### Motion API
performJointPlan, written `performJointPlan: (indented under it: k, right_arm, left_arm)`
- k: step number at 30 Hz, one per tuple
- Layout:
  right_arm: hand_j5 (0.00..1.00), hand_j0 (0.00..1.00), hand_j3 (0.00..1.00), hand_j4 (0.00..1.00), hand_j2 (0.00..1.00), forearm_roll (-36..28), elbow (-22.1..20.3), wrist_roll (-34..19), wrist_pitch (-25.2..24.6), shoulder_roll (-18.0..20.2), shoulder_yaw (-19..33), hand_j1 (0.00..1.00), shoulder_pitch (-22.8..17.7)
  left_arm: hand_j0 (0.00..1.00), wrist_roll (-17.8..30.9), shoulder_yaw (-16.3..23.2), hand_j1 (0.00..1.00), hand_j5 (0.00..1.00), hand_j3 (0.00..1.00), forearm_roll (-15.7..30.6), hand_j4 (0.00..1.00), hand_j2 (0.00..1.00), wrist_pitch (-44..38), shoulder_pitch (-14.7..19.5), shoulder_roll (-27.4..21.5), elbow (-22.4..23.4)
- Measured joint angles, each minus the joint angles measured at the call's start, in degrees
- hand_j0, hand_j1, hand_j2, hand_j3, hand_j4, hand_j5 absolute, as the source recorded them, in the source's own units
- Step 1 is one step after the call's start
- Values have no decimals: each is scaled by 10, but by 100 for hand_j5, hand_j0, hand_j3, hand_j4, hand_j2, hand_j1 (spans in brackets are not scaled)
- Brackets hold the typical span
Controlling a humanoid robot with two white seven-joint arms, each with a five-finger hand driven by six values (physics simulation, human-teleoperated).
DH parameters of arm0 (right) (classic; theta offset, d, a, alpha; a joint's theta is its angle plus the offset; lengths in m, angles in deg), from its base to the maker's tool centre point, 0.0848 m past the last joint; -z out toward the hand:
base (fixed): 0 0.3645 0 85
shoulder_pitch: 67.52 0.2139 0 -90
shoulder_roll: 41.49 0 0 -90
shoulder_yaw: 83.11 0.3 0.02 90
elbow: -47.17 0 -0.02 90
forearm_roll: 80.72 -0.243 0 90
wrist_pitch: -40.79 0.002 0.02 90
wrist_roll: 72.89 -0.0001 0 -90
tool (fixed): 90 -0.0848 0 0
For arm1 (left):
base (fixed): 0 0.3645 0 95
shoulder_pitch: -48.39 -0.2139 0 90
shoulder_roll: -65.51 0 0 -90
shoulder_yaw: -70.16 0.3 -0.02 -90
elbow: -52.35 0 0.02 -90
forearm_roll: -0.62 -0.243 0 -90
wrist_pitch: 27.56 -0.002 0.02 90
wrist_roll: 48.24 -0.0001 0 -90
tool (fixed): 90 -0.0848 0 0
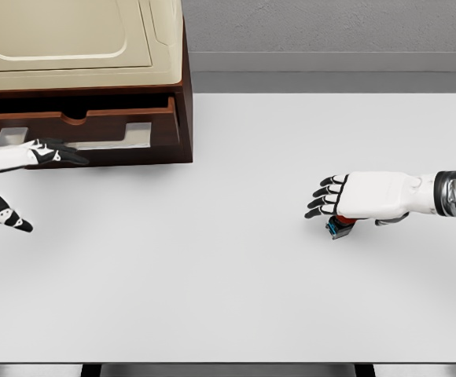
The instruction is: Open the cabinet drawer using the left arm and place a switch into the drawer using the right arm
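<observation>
White tabletop fills most of the head view. At its right side, the right hand reaches in from the right edge, palm down, black-tipped fingers extended toward the left; it hovers over a small switch with red and blue parts lying on the table, and whether it touches it cannot be told. At the left edge, the left hand shows fingers spread, holding nothing, just in front of the dark wooden cabinet, whose drawer looks slightly pulled out
</observation>
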Motion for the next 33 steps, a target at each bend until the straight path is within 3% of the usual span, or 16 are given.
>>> performJointPlan:
  k: [6, 13, 33]
  right_arm:
    - [100, 100, 100, 100, 100, 0, -1, 0, 0, 1, -2, 100, -1]
    - [100, 100, 100, 100, 100, 0, -1, 0, 0, 0, -2, 100, -2]
    - [100, 100, 100, 100, 100, 0, 1, 0, 0, 0, -3, 100, -5]
  left_arm:
    - [100, 0, 1, 100, 100, 100, 26, 100, 100, 20, 1, -18, 1]
    - [100, 0, -34, 100, 100, 100, 55, 100, 100, 6, 4, -17, 5]
    - [100, 1, -35, 100, 100, 100, 45, 100, 100, -28, -4, 18, 37]
